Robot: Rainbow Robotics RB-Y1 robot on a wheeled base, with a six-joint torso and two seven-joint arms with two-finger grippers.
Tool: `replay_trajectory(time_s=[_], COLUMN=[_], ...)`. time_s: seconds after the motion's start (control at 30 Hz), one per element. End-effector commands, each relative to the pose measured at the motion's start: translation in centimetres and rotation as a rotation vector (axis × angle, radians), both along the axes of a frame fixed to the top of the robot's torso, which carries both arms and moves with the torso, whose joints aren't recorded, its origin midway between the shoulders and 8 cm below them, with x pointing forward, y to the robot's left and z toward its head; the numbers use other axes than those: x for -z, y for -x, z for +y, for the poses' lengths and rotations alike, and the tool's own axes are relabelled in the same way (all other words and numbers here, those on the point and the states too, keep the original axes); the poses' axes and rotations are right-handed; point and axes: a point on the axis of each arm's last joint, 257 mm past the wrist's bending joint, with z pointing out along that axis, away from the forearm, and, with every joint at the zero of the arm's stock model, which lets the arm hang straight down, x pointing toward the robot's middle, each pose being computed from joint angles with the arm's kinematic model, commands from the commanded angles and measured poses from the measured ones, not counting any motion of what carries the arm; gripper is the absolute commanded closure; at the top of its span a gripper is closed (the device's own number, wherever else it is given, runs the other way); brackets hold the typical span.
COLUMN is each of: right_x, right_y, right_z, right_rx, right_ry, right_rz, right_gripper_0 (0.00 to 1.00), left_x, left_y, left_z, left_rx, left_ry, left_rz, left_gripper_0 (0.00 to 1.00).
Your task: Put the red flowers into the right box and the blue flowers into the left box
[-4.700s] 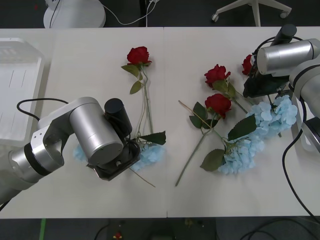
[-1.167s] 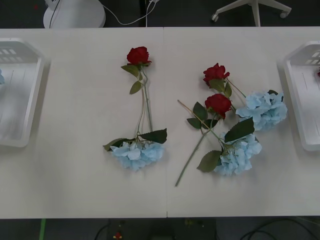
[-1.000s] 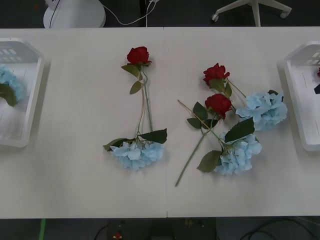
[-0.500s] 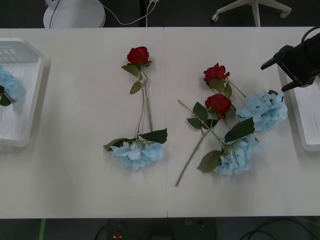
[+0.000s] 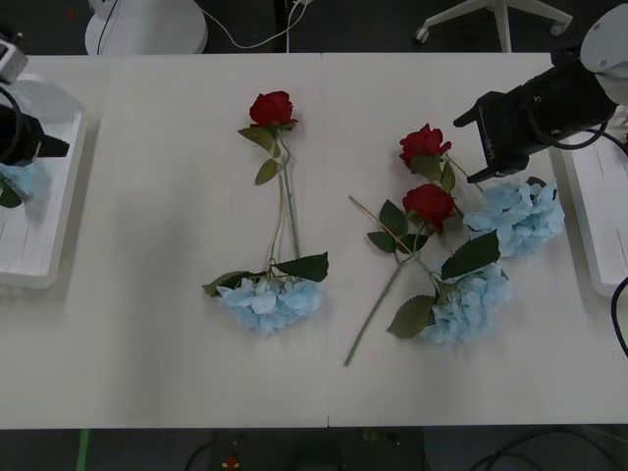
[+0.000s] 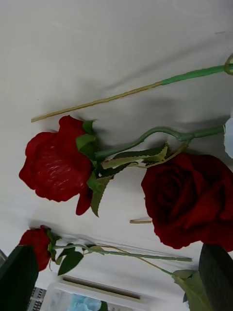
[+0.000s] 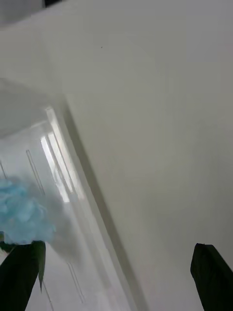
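Three red flowers lie mid-table: one (image 5: 271, 108) at the back, two (image 5: 424, 145) (image 5: 429, 204) further right. Blue flowers lie at the front (image 5: 270, 299), the front right (image 5: 469, 304) and the right (image 5: 520, 214); another (image 5: 12, 182) rests in the left box (image 5: 44, 245). My right gripper (image 5: 473, 147) hangs open just right of the two right-hand roses, which the right wrist view shows close up (image 6: 56, 165) (image 6: 189, 199) between its fingers (image 6: 19, 277). My left gripper (image 5: 29, 137) is open over the left box's rim (image 7: 63, 160), beside the blue flower (image 7: 22, 218). The right box (image 5: 594, 226) sits at the right edge.
The nearer right-hand rose's stem crosses the stem of the front-right blue flower. The back rose's stem runs down to the front blue flower. Chair bases (image 5: 496, 20) stand on the floor behind the table.
Both arms left the table, and a blue flower landed in the left box. Now the right gripper has swung in toward the right-hand roses, and the left gripper shows over the left box.
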Motion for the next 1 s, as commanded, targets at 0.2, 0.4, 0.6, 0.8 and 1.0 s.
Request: replay_trajectory(time_s=[0.2,0.4,0.6,0.8,1.0], right_x=[-2.3,-2.0,-0.1,1.8,3.6], right_y=[-2.6,-3.6,-3.2,-2.8,-1.9], right_z=[0.4,-1.3,-3.8,-6.5,-8.8], right_rx=[0.199,0.342,0.450,0.539,0.597], right_ry=[0.014,-0.048,-0.066,-0.077,-0.066], right_rz=[-0.001,0.018,0.082,0.122,0.160], right_gripper_0=[0.05,0.05,0.05,0.05,0.05], left_x=[-0.9,-1.1,-2.0,-2.4,-2.6], left_y=[-1.6,-1.7,-0.7,0.8,2.7], left_z=[-5.4,-8.1,-10.6,-12.9,-13.6], left_rx=[0.203,0.380,0.657,1.002,1.282], left_ry=[-0.244,-0.276,-0.262,-0.415,-0.515], left_rz=[-0.306,-0.507,-0.708,-0.778,-0.718], left_gripper_0=[0.09,0.09,0.09,0.09,0.09])
